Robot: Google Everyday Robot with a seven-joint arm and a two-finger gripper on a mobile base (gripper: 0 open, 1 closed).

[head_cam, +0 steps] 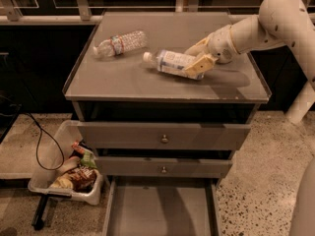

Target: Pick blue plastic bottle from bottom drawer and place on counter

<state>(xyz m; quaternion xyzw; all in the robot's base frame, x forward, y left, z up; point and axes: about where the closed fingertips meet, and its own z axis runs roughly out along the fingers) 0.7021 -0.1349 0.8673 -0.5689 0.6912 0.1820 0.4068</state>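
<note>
Hand (198, 58) is opening at the base end of the blue plastic bottle (172, 62), which lies on its side on the table (147, 85). Its long axis runs left from the hand, cap farthest out.

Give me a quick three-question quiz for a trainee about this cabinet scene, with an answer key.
1. True or false: the bottom drawer is pulled open.
2. Where is the blue bottle? A) in the drawer B) lying on the counter C) in the floor bin
3. Fill in: the pincer is over the counter's right side, opening at the ____ bottle.
Key: 1 true; 2 B; 3 blue.
</note>
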